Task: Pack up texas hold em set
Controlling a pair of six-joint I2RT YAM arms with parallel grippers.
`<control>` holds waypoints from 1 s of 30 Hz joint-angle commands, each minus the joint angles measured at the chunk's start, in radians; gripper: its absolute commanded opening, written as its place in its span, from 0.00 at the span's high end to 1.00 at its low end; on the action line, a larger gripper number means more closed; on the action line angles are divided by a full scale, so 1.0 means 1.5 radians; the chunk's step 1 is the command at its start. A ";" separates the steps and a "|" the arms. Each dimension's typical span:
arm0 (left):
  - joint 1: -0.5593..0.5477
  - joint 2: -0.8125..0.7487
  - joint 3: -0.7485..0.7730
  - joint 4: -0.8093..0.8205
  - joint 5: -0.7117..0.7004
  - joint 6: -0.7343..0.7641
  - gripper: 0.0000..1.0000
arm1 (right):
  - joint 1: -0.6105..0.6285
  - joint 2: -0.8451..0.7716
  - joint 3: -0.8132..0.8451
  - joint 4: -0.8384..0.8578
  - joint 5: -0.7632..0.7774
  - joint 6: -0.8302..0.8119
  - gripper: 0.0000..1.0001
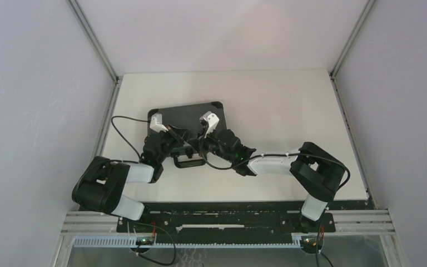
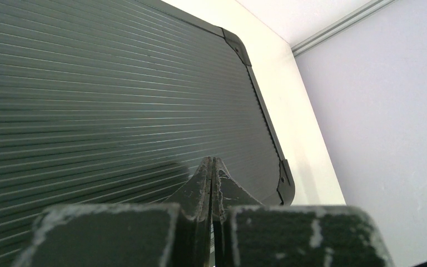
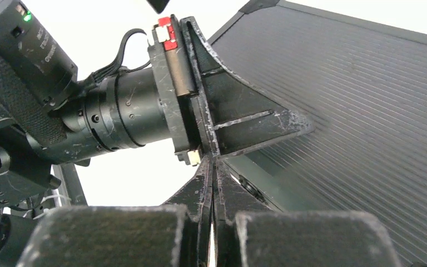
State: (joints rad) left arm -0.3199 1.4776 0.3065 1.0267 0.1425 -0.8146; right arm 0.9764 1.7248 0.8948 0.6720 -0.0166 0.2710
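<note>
Left end effector (image 2: 211,162) and right end effector (image 3: 211,167) both pinched shut, empty, poised at near edge of closed briefcase (image 1: 189,114), flat on tabletop (image 1: 289,111). Seemingly at final closing stage. Next: press lid firmly down to latch.

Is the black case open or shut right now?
Shut: the case lies flat, ribbed lid down over it, nothing of its inside showing.

Bright, even light, soft shadows; wrist views blur close up.
</note>
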 commanded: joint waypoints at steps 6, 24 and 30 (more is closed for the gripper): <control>0.009 0.030 -0.048 -0.185 -0.023 0.029 1.00 | 0.058 0.059 0.003 -0.026 0.101 -0.058 1.00; 0.009 0.047 -0.042 -0.181 -0.018 0.030 1.00 | 0.010 0.163 0.055 -0.041 0.079 -0.040 1.00; 0.009 0.047 -0.045 -0.175 -0.015 0.027 1.00 | 0.031 0.108 0.045 -0.050 0.086 -0.054 1.00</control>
State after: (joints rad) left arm -0.3199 1.4792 0.3019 1.0313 0.1429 -0.8146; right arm 1.0161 1.9804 0.9600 0.5812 0.0784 0.2203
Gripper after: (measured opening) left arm 0.003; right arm 0.003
